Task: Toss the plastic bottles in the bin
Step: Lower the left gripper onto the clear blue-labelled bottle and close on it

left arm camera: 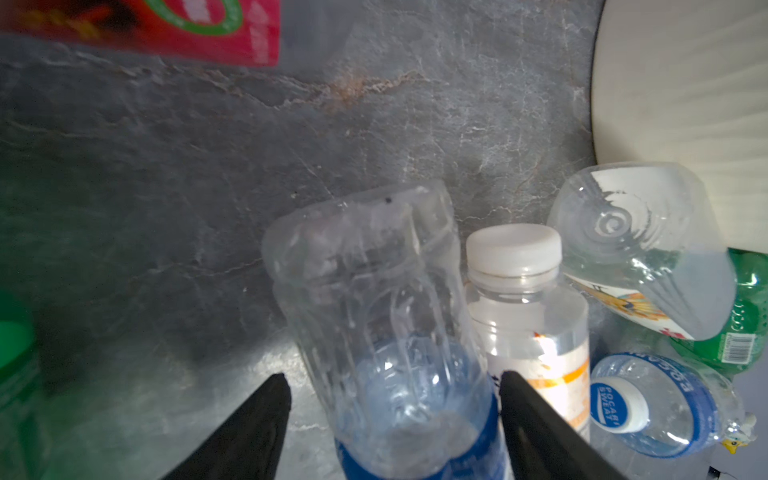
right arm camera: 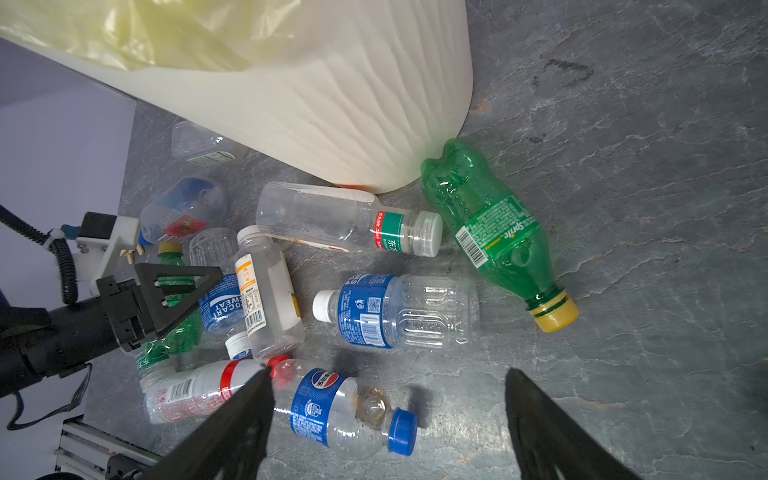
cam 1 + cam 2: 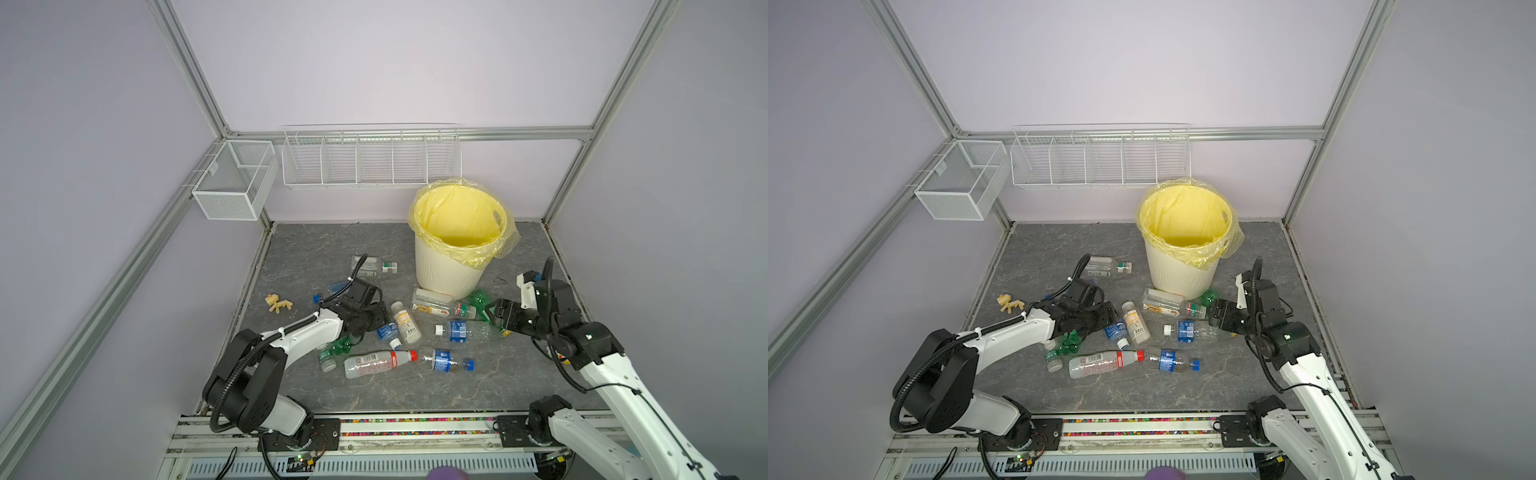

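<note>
Well, the blue-labelled bottle (image 1: 395, 332) I am after lies on its side in the heap of plastic bottles (image 3: 370, 364), low and left of the bin (image 3: 446, 274) in both top views. None of them shows inside the bin. My left tool (image 1: 390, 376) straddles the bottle near its label. One finger is close against the plastic and the other shows a strip of table (image 3: 457, 395) between it and the bottle, so the jaws are spread around it and not pinching.

An orange-labelled bottle (image 1: 525, 316) with a white cap lies just beside it, hard by the nearer finger. That is my first worry: the finger could catch it or shove it, and the grip would come out skewed. The bottle's wall also looks thin and creased, so I judge a squeeze may buckle it and let it squirt out sideways.

The bin stands far taller than any bottle, and its yellow bag (image 3: 505, 245) hangs loose over the rim. A low carry could strike the wall or snag the bag.

My right tool (image 2: 386, 372) hangs wide open and empty near the green bottle (image 2: 494, 232) at the bin's foot. That is close enough that both arms could crowd the rim.
</note>
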Robot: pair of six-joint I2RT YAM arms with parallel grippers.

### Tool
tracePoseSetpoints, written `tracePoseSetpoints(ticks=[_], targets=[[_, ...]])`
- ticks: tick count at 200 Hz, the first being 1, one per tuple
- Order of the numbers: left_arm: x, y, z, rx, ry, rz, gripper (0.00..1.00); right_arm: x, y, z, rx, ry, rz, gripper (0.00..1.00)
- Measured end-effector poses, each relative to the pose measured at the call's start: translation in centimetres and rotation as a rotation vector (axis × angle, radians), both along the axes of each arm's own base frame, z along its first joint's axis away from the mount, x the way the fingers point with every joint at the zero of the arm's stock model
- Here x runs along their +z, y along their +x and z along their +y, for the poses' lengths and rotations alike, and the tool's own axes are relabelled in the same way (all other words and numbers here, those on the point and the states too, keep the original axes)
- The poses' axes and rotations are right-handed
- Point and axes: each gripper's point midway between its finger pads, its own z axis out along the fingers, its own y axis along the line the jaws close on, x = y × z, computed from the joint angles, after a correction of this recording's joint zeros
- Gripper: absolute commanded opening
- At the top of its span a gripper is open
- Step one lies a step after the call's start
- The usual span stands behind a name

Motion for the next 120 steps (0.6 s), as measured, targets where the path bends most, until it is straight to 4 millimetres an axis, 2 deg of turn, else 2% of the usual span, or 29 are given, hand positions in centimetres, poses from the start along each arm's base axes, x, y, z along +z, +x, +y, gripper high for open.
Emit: tracePoseSetpoints(ticks=[84, 120], targets=[[-0.3, 1.6, -1.1, 0.012, -0.039, -0.047, 0.56, 0.3, -0.2, -0.1, -0.008, 0.01, -0.007, 0.88], [-0.2, 1.6, -1.1, 0.014, -0.04, -0.049, 0.55, 0.6, -0.3, -0.3, -0.021, 0.007, -0.022, 0.88]])
